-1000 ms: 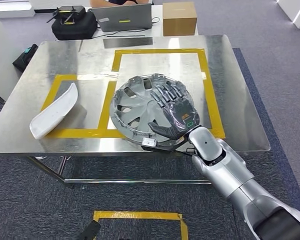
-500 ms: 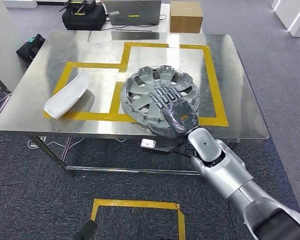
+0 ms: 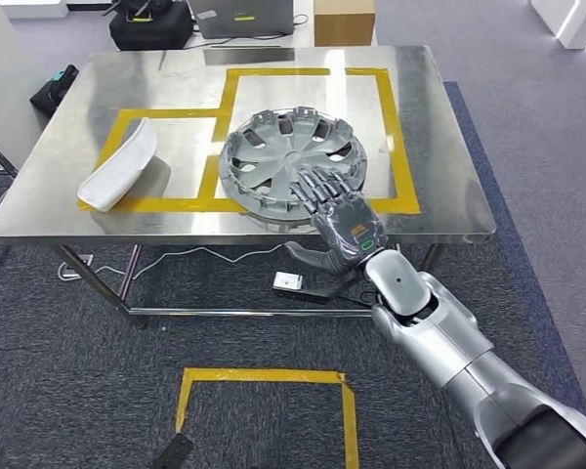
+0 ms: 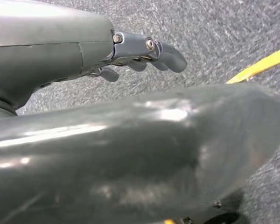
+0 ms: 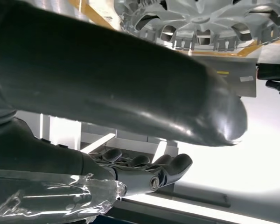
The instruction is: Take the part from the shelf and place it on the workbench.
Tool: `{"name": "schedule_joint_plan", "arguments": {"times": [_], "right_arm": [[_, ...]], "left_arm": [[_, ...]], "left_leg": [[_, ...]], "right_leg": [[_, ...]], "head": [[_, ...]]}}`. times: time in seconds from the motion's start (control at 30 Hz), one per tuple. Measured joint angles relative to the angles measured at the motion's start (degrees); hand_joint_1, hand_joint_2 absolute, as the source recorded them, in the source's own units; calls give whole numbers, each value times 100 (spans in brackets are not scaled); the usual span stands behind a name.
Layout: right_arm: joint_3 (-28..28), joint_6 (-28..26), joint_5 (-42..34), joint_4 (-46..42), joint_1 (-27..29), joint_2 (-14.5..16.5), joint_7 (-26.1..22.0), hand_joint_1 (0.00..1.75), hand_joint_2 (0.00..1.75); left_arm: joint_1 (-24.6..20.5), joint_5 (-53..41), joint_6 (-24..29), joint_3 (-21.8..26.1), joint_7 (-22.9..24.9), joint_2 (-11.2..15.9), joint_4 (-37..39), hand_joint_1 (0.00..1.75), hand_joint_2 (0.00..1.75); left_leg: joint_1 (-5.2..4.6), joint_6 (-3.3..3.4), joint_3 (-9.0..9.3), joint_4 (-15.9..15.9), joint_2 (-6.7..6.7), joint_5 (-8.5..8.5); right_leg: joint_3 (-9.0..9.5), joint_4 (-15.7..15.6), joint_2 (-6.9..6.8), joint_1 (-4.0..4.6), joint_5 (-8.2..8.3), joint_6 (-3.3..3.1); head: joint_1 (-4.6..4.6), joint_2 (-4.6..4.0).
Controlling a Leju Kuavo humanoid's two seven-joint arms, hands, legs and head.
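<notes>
The part, a grey wheel cover (image 3: 290,161), lies flat on the steel workbench (image 3: 438,186), across the yellow tape outline. My right hand (image 3: 342,223) hovers at the cover's near rim, fingers stretched out above it and thumb hanging in front of the table edge. It holds nothing. In the right wrist view the wheel cover (image 5: 209,18) lies on the table, apart from the dark fingers (image 5: 149,168). My left hand (image 4: 142,53) hangs over grey carpet with its fingers out and nothing in them.
A white curved part (image 3: 119,164) lies at the left of the workbench. Beyond the far edge stand a black bag (image 3: 148,21), a laptop (image 3: 242,15) and a cardboard box (image 3: 343,20). A white box with cables (image 3: 288,281) lies under the table. Yellow tape (image 3: 261,376) marks the floor.
The camera has shifted, so the table looks farther off. My right hand has drawn back from the middle of the wheel cover to its near rim, and the thumb has come off the rim.
</notes>
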Motion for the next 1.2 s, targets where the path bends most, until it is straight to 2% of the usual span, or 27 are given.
{"name": "schedule_joint_plan", "arguments": {"times": [0.03, 0.07, 0.1, 0.17, 0.23, 0.33, 0.37, 0.4, 0.5, 0.53, 0.57, 0.6, 0.63, 0.67, 0.7, 0.73, 0.77, 0.83, 0.87, 0.9, 0.93, 1.0, 1.03, 1.07, 1.13, 1.17, 1.2], "right_arm": [[6, -1, -1, 1, 10, 0, 0, 0, 0], [12, -3, -1, 1, 19, 0, 0, 0, 0], [17, -4, 0, 2, 25, 0, 1, 0, 0], [22, -11, 0, 2, 18, 0, 8, 0, 0], [23, -23, 2, 2, -4, 0, 19, 0, 0], [26, -38, 4, 8, 6, -1, 28, 0, 0], [26, -38, 3, 15, 13, -2, 31, 0, 0], [26, -38, 2, 21, 17, -2, 33, 0, 0], [27, -38, -8, 39, 23, -2, 35, 0, 0], [27, -39, -12, 46, 30, -2, 35, 0, 0], [28, -39, -17, 52, 39, -2, 35, 0, 0], [28, -40, -23, 58, 46, -2, 35, 0, 0], [28, -42, -29, 61, 49, -2, 35, 0, 0], [28, -44, -36, 61, 44, 1, 35, 0, 0], [28, -48, -42, 59, 37, 8, 36, 0, 0], [26, -54, -48, 57, 36, 16, 39, 0, 0], [25, -60, -54, 58, 33, 23, 43, 0, 0], [25, -70, -63, 65, 42, 30, 51, 0, 0], [28, -73, -65, 70, 42, 34, 51, 0, 0], [30, -75, -65, 75, 46, 39, 52, 0, 0], [32, -77, -64, 79, 51, 44, 53, 0, 0], [33, -79, -63, 90, 69, 50, 56, 0, 0], [33, -80, -63, 97, 86, 50, 57, 0, 0], [33, -80, -62, 105, 102, 50, 58, 0, 0], [33, -80, -62, 116, 122, 50, 61, 0, 0], [31, -80, -62, 118, 120, 50, 62, 0, 0], [26, -82, -62, 117, 114, 50, 65, 0, 0]], "left_arm": [[1, 0, 0, 0, 0, 0, 0, 0, 0], [1, 0, 0, 0, 0, 1, 0, 0, 0], [0, 0, 1, 0, 0, 5, 0, 0, 0], [-11, 0, 4, 0, 0, 7, 0, 0, 0], [-30, 1, 7, 0, 0, 0, 0, 0, 0], [-33, 4, 14, 0, 0, 1, 0, 0, 0], [-31, 7, 19, 0, 0, 5, 0, 0, 0], [-31, 9, 24, 0, 0, 8, 0, 0, 0], [-38, 11, 33, 0, 0, 12, 0, 0, 0], [-36, 11, 34, 0, 0, 13, 0, 0, 0], [-35, 11, 35, 0, 0, 14, 0, 0, 0], [-34, 13, 36, 0, 0, 15, 0, 0, 0], [-33, 14, 36, 0, 0, 16, 0, 0, 0], [-32, 15, 37, 0, 0, 16, 0, 0, 0], [-30, 16, 38, 0, 0, 16, 0, 0, 0], [-25, 17, 40, 0, 0, 16, 0, 0, 0], [-20, 19, 42, 0, 0, 18, 0, 0, 0], [-4, 22, 46, 0, -1, 22, 0, 0, 0], [6, 23, 48, 0, -1, 27, 0, 0, 0], [19, 24, 49, 0, -2, 32, 0, 0, 0], [31, 25, 51, 0, -2, 37, 0, 0, 0], [39, 25, 51, 0, -3, 39, 0, 0, 0], [38, 25, 52, 0, -4, 40, 0, 0, 0], [36, 25, 52, 0, -5, 42, 0, 0, 0], [35, 25, 52, 0, -8, 47, 0, 0, 0], [30, 25, 53, 0, -8, 50, 0, 0, 0], [21, 25, 55, 0, -10, 52, -1, 0, 0]], "left_leg": [[6, -13, -37, 259, 0, -88], [14, -22, 12, 332, 1, -73], [25, -28, 172, 166, 1, 36], [43, -43, 675, -546, -2, 288], [41, -29, 969, -1068, -24, 373], [16, 91, 905, -1158, -31, 425], [12, 155, 866, -1164, -21, 470], [14, 218, 817, -1176, -11, 523], [-1, 314, 605, -1182, 1, 704], [-9, 318, 521, -1181, 1, 772], [-14, 317, 434, -1179, 2, 842], [-18, 311, 347, -1178, 2, 914], [-19, 300, 261, -1177, 1, 988], [-20, 283, 186, -1174, 0, 1064], [-23, 257, 127, -1173, 1, 1137], [-21, 226, 101, -1193, 1, 1214], [-16, 193, 94, -1216, 2, 1285], [-5, 122, 99, -1320, -1, 1446], [-5, 86, 70, -1334, -4, 1421], [-7, 51, 24, -1267, -7, 1270], [-8, 20, -43, -1074, -9, 993], [-2, -30, -189, -318, -6, 307], [0, -47, -231, 87, -5, 124], [1, -58, -221, 382, -4, 88], [6, -65, 19, 456, -4, 311], [15, -66, 302, 190, -4, 387], [20, -62, 671, -246, -8, 350]], "right_leg": [[-57, 14, -4, -1, 33, 7], [-110, 31, -7, -3, 61, 17], [-155, 53, -8, -8, 84, 33], [-243, 103, -6, -10, 123, 78], [-333, 152, -2, 3, 174, 145], [-415, 164, 1, -15, 254, 256], [-465, 214, -1, -26, 177, 287], [-540, 368, -3, -32, 1, 314], [-850, 1427, -4, -36, -783, 360], [-888, 1731, -4, -34, -896, 361], [-844, 1869, -3, -31, -876, 356], [-702, 1808, -3, -27, -747, 342], [-461, 1566, -2, -21, -584, 321], [-148, 1179, -2, -14, -514, 294], [176, 727, 0, -2, -529, 269], [391, 393, 2, 16, -573, 246], [511, 169, 7, 33, -640, 226], [453, 101, 9, 49, -551, 164], [406, 82, 5, 37, -476, 121], [333, 72, -1, 21, -374, 72], [251, 55, -5, 2, -267, 34], [58, 58, -6, -6, -83, 3], [-46, 61, -10, -6, 0, 6], [-152, 67, -16, -6, 82, 11], [-363, 79, -23, -8, 242, 32], [-457, 88, -21, -10, 321, 52], [-543, 102, -20, -4, 389, 79]], "head": [[-2, 0], [-8, 0], [-10, 0], [-15, 0], [-17, 0], [-16, 0], [-9, 0], [-2, 0], [19, 1], [21, 1], [21, 0], [21, 0], [22, 0], [22, 0], [19, 0], [13, 0], [27, 0], [56, 0], [75, -1], [59, -1], [39, -2], [1, -2], [-5, -2], [-4, -2], [-7, -2], [-6, -2], [-11, -2]]}}
